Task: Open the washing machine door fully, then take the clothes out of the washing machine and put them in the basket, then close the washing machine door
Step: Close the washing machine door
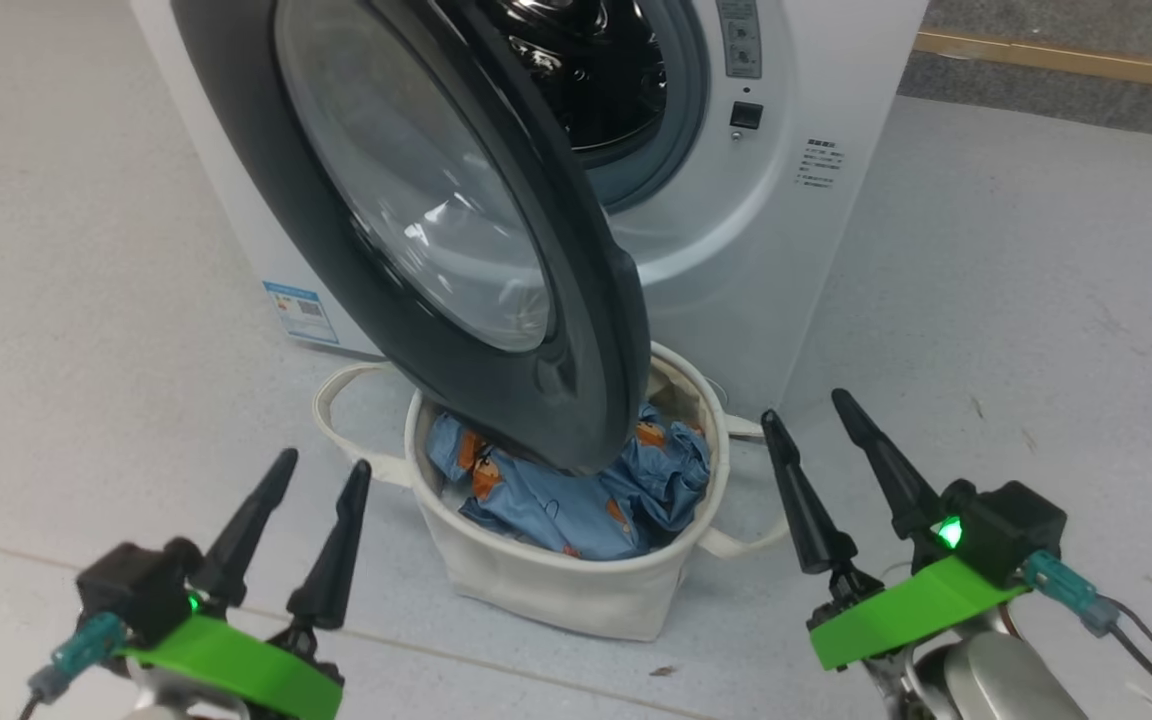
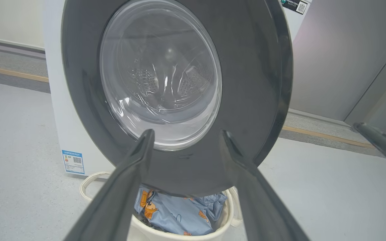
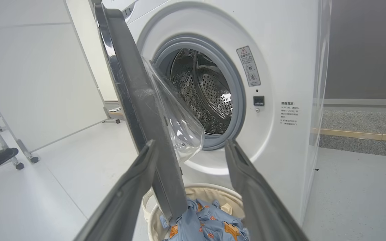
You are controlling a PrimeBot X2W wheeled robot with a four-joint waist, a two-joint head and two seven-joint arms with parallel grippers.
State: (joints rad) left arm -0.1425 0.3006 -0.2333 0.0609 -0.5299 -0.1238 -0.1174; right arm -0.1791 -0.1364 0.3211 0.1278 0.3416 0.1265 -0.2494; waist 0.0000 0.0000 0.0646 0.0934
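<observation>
The washing machine (image 1: 786, 200) (image 3: 290, 67) stands ahead with its door (image 1: 416, 220) (image 2: 246, 83) (image 3: 136, 107) swung partway out, the black rim hanging over the basket. Its steel drum (image 3: 206, 97) looks bare. The cream basket (image 1: 556, 580) (image 2: 146, 231) (image 3: 209, 194) sits on the floor below the door, holding the light-blue clothes (image 1: 556, 500) (image 2: 176, 214) (image 3: 206, 224). My left gripper (image 1: 321, 465) (image 2: 184, 132) is open at the lower left, fingers pointing at the door's outer face, apart from it. Open too, my right gripper (image 1: 806, 405) (image 3: 189, 142) hovers right of the basket.
A blue sticker (image 1: 301, 312) (image 2: 73, 162) marks the machine's lower corner. Pale floor (image 1: 1036, 300) spreads around the machine, with a wooden strip (image 1: 1066, 58) along the far wall. A white panel on wheeled legs (image 3: 28, 83) stands to the machine's left.
</observation>
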